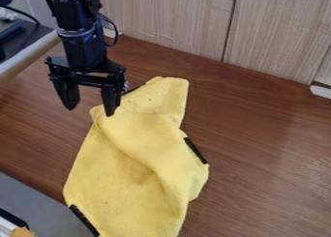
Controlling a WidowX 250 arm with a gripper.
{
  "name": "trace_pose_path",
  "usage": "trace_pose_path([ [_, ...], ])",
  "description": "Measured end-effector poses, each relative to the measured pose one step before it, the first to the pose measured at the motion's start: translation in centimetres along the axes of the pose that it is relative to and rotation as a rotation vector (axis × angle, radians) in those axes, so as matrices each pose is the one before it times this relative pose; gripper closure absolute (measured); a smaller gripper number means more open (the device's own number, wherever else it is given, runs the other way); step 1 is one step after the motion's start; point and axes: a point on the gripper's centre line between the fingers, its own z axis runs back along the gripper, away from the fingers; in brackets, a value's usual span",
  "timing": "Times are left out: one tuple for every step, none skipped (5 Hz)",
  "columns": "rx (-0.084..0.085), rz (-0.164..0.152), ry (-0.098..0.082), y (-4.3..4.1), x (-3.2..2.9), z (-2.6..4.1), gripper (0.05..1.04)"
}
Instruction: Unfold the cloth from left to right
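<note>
My gripper (90, 110) hangs at the upper left, its two fingers apart with nothing between them. The right finger is in front of the upper left edge of the yellow cloth (129, 168), while the left one is over the brown wood beside it; whether either touches the cloth I cannot tell. The cloth lies rumpled from the centre to the bottom edge, with a diagonal fold running down its middle and its right part bunched. Black strips show on its right edge and at its lower left.
Brown wooden surface (271, 149) surrounds the cloth. Pale wood panels (174, 18) stand along the back. A grey surface (32, 197) is at the lower left, and a ledge with dark items (19, 42) is at the upper left.
</note>
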Motion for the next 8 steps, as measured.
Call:
trace_pose_path([
  [0.0263, 0.0142, -0.0310, -0.332, 1.184, -1.553, 0.083],
  [0.0373, 0.0038, 0.0236, -0.174, 0.210, -1.721, 0.083],
  [0.0216, 0.0070, 0.0190, 0.061, 0.589, -1.255, 0.137],
  [0.0107, 0.0040, 0.0063, -0.171, 0.449, -0.644, 0.419],
  [0.0342, -0.0011, -0.0079, -0.029, 0.272, 0.107, 0.711],
  [0.0095, -0.0029, -0.0028, 0.120, 0.111, 0.135, 0.917],
  [-0.0046, 0.0170, 0.0221, 0.683, -0.301, -0.030, 1.014],
  [-0.0431, 0.0325, -0.0090, 0.827, 0.092, 1.409, 1.024],
])
